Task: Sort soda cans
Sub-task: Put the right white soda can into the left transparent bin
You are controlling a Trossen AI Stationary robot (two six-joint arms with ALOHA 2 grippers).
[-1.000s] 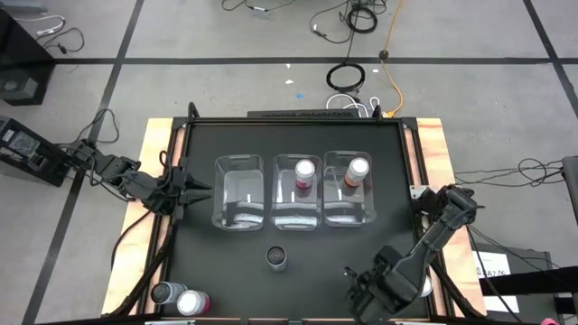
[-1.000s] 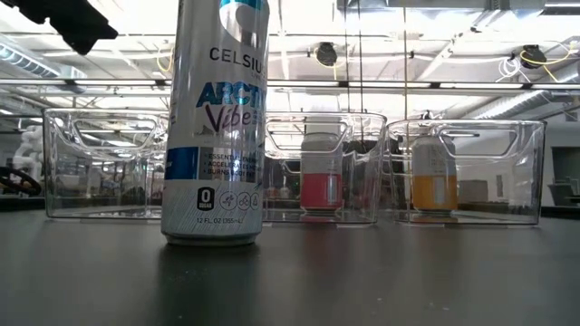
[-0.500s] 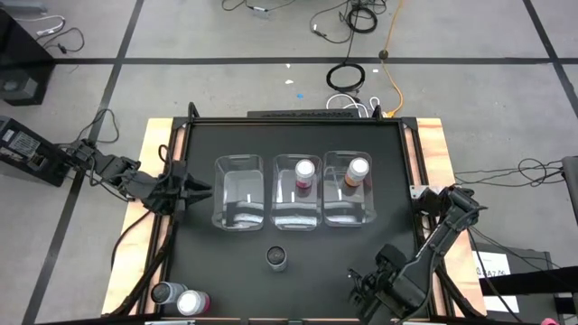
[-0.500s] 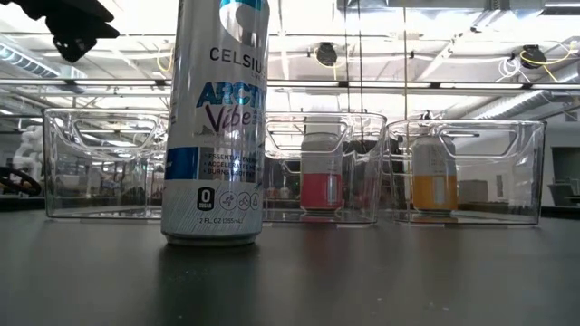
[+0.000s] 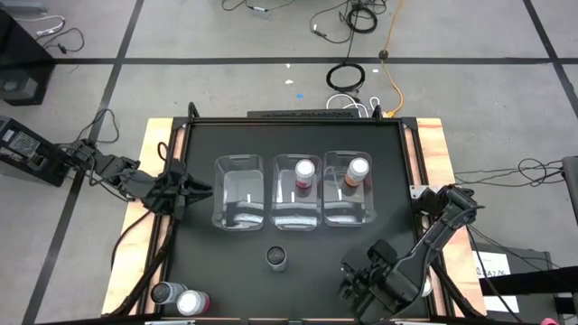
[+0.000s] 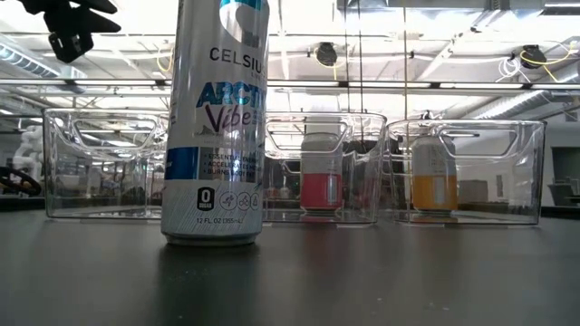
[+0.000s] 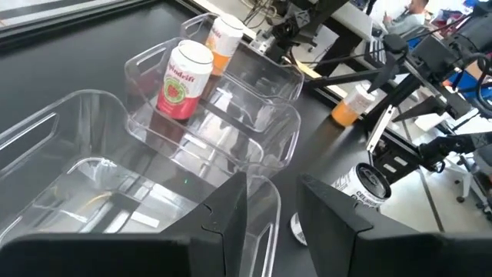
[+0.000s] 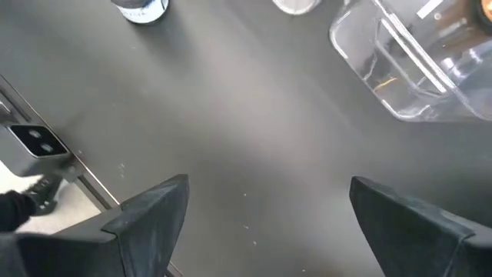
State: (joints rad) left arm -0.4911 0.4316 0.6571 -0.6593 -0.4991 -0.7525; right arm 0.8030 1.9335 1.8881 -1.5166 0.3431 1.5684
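Note:
A white and blue can (image 5: 276, 259) stands upright in the table's middle, close and tall in the low view (image 6: 214, 122). A pink can (image 5: 304, 171) stands in the middle bin and an orange can (image 5: 358, 169) in the right bin. A dark grey can (image 5: 166, 292) and a pink can (image 5: 191, 302) stand at the near left corner. A second orange can (image 7: 347, 108) stands by the right arm's base. My left gripper (image 5: 194, 191), open, hovers at the left bin's left wall. My right gripper (image 5: 348, 282), wide open, hangs over bare table right of the middle can.
Three clear plastic bins stand in a row across the table's middle: left (image 5: 239, 192), middle (image 5: 297, 206), right (image 5: 349, 208). The left bin holds no can. A raised black rim (image 5: 411, 171) and wooden borders edge the table. Dark tabletop lies bare along the middle of the near side.
My right gripper has moved a little toward the table's left, closer to the middle white and blue can, staying open. No can has moved.

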